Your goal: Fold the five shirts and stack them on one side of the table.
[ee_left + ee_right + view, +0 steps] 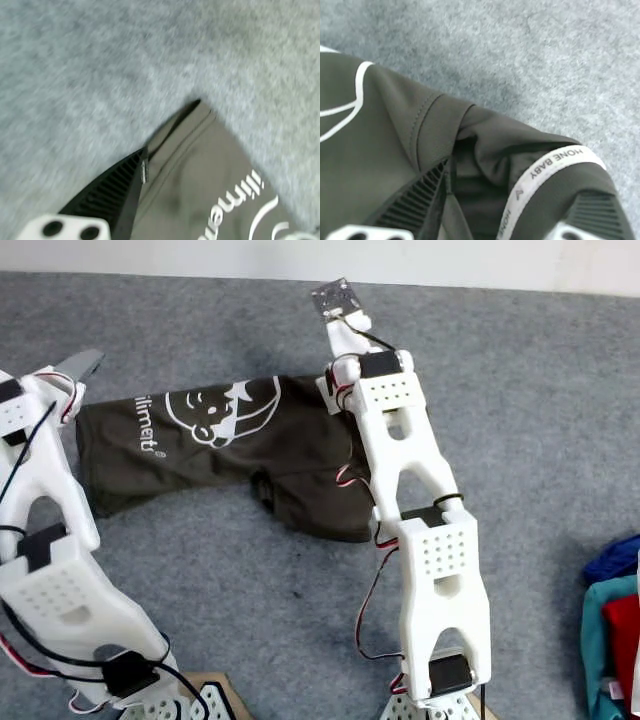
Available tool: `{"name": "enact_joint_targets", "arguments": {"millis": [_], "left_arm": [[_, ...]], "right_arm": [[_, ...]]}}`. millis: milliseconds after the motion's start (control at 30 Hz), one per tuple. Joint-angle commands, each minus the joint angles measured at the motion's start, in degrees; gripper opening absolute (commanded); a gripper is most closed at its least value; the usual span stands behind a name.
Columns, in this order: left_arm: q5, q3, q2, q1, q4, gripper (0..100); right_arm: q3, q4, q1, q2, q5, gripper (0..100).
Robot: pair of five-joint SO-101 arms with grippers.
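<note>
The dark olive shirt point(240, 455) lies spread across the upper middle of the grey worktop point(530, 390). From above, the right arm covers its own tip. Its wrist view shows the right gripper point(515, 187) with jaws apart, straddling the collar's white band point(545, 167). The left gripper point(78, 368) sits at the shirt's upper-left corner, and its jaws stand wide open. Blue, teal and red shirts point(612, 625) are piled at the lower right edge.

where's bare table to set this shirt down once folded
Widest free patch: the grey table between the right arm and the shirt pile at the right edge. Also free: the near patch between the two arms, in front of the olive shirt. Crowded: the middle left, where that shirt lies spread with an arm at each end.
</note>
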Motion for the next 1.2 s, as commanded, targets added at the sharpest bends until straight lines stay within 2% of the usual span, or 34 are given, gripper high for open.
{"name": "enact_joint_targets", "arguments": {"millis": [0, 167, 500, 733, 933, 1167], "left_arm": [[0.4, -1.5, -5.0, 3.9, 9.7, 54], [0.4, -1.3, -3.8, 5.8, 14.9, 54], [0.2, -1.5, 6.5, 7.1, 12.7, 54], [-0.2, -1.5, 10.2, 6.7, 11.7, 54], [-2.7, -1.4, 6.9, 6.5, 14.6, 55], [-4.0, -0.4, 0.0, 5.4, 18.7, 55]], "right_arm": [[-3.5, 3.6, -1.2, -5.7, 0.5, 36.1], [-6.7, 7.8, -1.1, -6.1, 0.4, 36.1], [-18.8, 20.0, -1.3, -8.1, 0.4, 35.9], [-23.7, 36.4, -5.3, -7.9, 0.8, 35.8], [-22.9, 36.8, -6.0, -10.4, -0.6, 35.8], [-8.7, 36.8, -7.2, -22.4, -0.9, 35.8]]}}
